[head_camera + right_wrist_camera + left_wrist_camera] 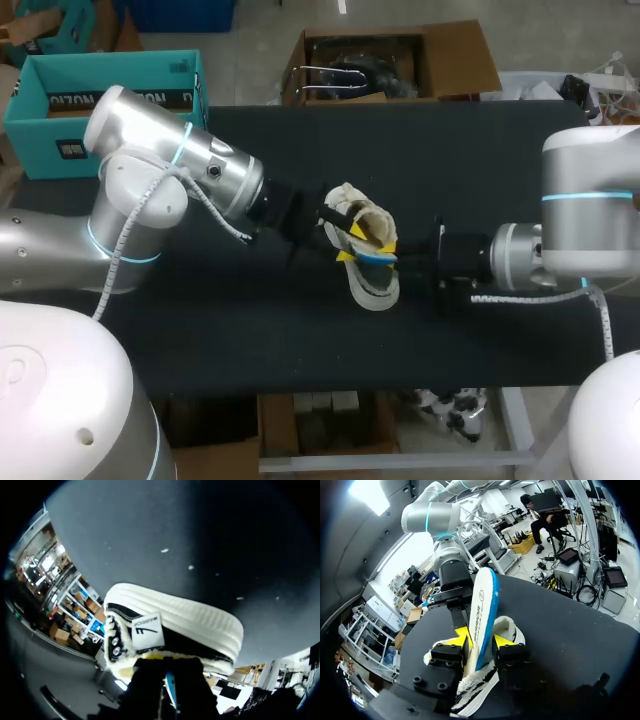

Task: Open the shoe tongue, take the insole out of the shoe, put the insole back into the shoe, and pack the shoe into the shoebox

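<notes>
A cream shoe with black stripes (372, 288) stands on its sole mid-table. Out of its opening stands the white insole with a blue edge (378, 257). In the left wrist view the insole (482, 600) rises between the yellow tips of my left gripper (481, 639), which stand open either side of it above the shoe (512, 627). My right gripper (456, 600), ahead of the left, pinches the insole's far edge. In the right wrist view my right gripper (169, 680) is shut on the blue sliver of insole (171, 686), at the shoe's opening.
The black table (250, 330) has free room in front of and behind the shoe. A teal open box (100, 100) sits off the table's far left corner. My left gripper (352, 243) and right gripper (408, 262) meet at the shoe from opposite sides.
</notes>
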{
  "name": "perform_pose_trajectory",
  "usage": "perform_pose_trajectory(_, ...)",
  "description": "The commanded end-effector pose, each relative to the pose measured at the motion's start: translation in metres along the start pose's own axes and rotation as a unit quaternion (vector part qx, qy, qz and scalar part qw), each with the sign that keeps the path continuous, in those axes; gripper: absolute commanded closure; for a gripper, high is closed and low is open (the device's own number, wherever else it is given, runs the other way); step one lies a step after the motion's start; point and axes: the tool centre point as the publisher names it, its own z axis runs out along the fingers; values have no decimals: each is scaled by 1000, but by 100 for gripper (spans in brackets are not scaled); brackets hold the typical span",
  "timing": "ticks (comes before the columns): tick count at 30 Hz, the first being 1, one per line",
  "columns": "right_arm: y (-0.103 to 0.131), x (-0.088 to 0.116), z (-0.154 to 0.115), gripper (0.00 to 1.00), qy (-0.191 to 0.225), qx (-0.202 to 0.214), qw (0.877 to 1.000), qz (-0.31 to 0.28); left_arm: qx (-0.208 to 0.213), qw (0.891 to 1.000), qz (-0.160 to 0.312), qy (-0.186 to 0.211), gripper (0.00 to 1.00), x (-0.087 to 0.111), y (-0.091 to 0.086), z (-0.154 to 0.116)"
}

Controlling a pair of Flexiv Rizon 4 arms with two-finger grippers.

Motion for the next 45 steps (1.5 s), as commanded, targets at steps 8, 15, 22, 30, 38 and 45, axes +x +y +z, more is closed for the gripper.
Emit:
perform_pose_trajectory(8,-16,-12,-15,53,2,-7,1000,-5,-21,1000,9,-7,100,8,-8,7)
perform_pose_trajectory(15,-31,-24,-28,78,14,-13,1000,-17,-27,1000,4,-10,100,13,-4,5)
perform_pose_trajectory(22,-28,-23,-24,100,18,-1,999,-31,-44,999,-4,-13,100,14,0,7)
perform_pose_trajectory(30,-6,-11,-9,100,16,18,999,-29,-64,997,-29,-16,100,10,21,16)
perform_pose_trajectory(38,5,-2,-1,100,10,22,1000,-20,-66,995,-75,-24,100,7,47,20)
perform_pose_trajectory(45,6,-2,-2,100,5,17,1000,-15,-46,996,-76,-32,52,10,42,10)
